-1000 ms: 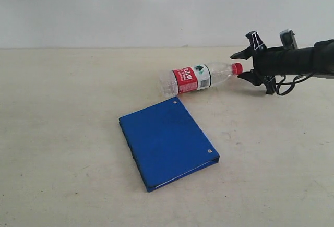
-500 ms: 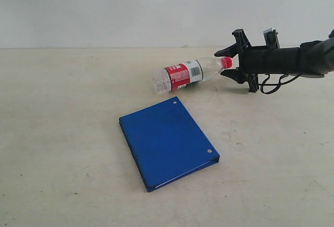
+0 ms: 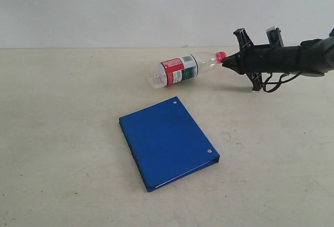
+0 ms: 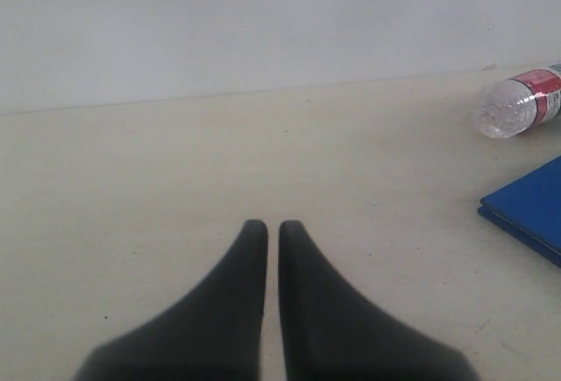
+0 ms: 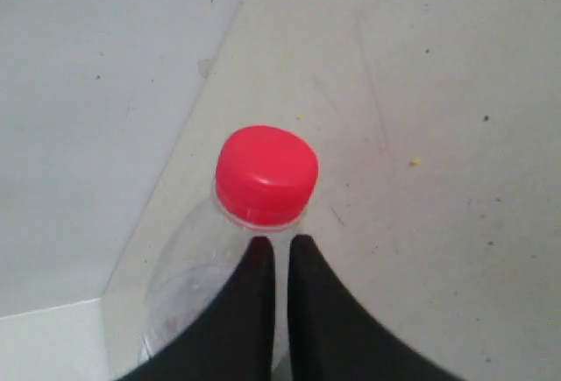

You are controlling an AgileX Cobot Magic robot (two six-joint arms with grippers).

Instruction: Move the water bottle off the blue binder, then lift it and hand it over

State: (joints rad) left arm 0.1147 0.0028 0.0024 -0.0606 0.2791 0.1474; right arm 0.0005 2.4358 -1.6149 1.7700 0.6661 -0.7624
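Observation:
The water bottle (image 3: 180, 69) lies on its side on the table behind the blue binder (image 3: 167, 142) and apart from it, with its red cap (image 3: 221, 56) pointing right. My right gripper (image 3: 225, 62) is shut, and its tips sit against the cap with nothing between them. In the right wrist view the cap (image 5: 266, 173) stands just past the closed fingertips of the right gripper (image 5: 280, 243). My left gripper (image 4: 266, 226) is shut and empty, well above bare table. From there the bottle's base (image 4: 517, 105) and a corner of the binder (image 4: 530, 208) show far off.
A pale table (image 3: 62, 133) carries everything, and a white wall (image 3: 104, 8) runs along its far edge, close behind the bottle. The right arm (image 3: 292, 57) reaches in from the right edge with a loose cable hanging under it.
The right gripper's jaws have gone from open to shut. It moved left, and the bottle slid left and toward the wall, turning a little.

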